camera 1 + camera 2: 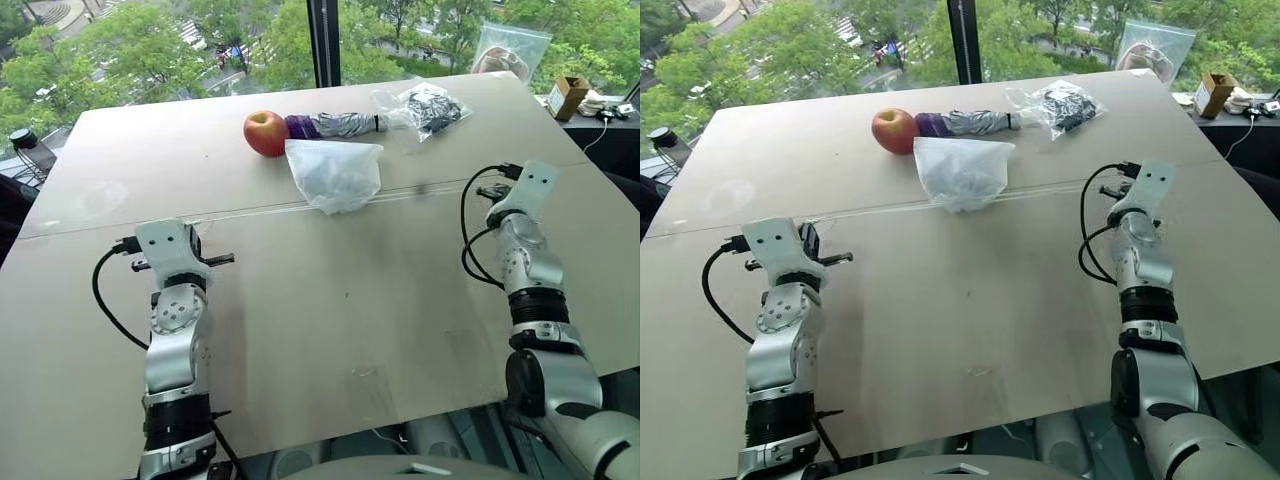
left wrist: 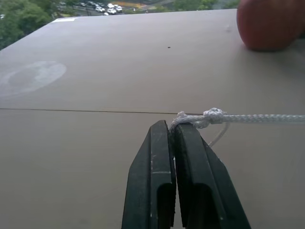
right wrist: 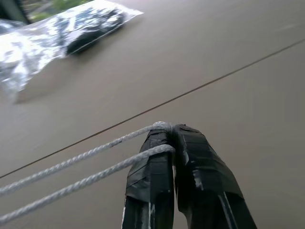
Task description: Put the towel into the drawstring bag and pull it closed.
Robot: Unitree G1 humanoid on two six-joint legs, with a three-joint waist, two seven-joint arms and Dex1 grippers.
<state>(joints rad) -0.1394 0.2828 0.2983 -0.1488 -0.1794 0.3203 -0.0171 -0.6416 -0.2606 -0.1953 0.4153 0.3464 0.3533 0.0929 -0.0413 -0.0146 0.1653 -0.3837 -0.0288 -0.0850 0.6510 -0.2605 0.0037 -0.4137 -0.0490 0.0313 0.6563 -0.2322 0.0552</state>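
Left gripper (image 2: 172, 125) clamped on cord (image 2: 257, 118) knot, lower left; right gripper (image 3: 172, 130) pinches cord loop, right of frame. Drawstring bag (image 1: 334, 175) upper centre, bulging, towel apparently inside. Step: cinching mouth. Next: pull hands further apart.

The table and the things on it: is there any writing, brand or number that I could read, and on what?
No readable text.
The cardboard box beyond the table's far right corner has a pale patch on its front, too small to read.
The apple, umbrella, drawstring bag and clear plastic bag show no lettering.
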